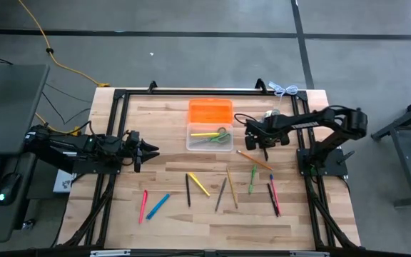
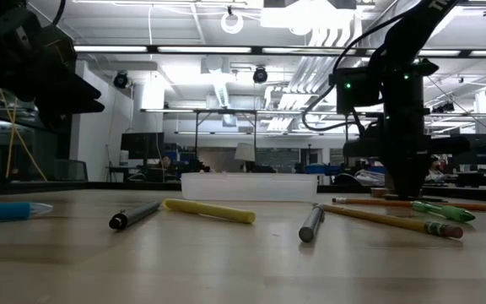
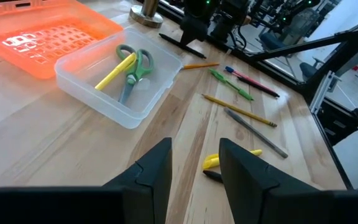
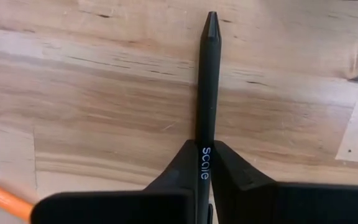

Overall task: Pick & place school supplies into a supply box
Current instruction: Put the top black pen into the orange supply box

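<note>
— On the table, how many supplies lay loose?

— Ten pens and pencils (image 1: 228, 187) at six o'clock of the clear supply box (image 1: 210, 138); the box held green scissors (image 1: 220, 136) and one yellow marker (image 1: 204, 134).

— And the right gripper (image 4: 205, 177)?

— At three o'clock of the box, clamped on a black pen (image 4: 207, 93), its long axis running straight out between the fingers, tip away.

— The left gripper (image 1: 148, 150)?

— At nine o'clock, fingers apart, empty.

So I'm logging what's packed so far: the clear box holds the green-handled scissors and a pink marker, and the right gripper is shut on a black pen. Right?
Not quite. The marker lying with the scissors in the clear box is yellow, not pink, as the left wrist view shows. The rest stands: the right gripper is shut on a black pen.
</note>
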